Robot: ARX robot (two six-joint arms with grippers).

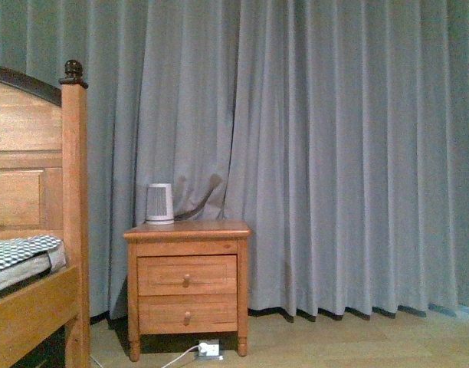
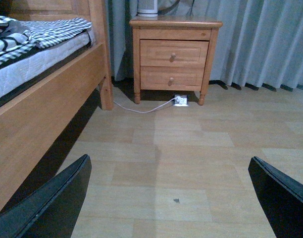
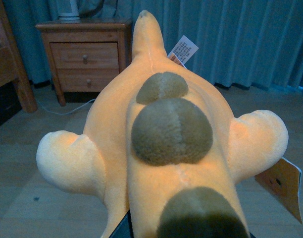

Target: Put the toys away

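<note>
The plush animal fills the right wrist view: orange-yellow, soft, with dark brown round patches along its back, stubby pale limbs on both sides and paper tags. My right gripper is shut on it at its near end, the jaws mostly hidden under the plush, and holds it above the wood floor. In the left wrist view my left gripper hangs open over bare floor, one black finger at each side, nothing between them. Neither arm shows in the front view.
A wooden nightstand with two drawers stands against grey curtains, a small white device on top. A power strip and cable lie under it. The wooden bed frame with a checked mattress runs along the left.
</note>
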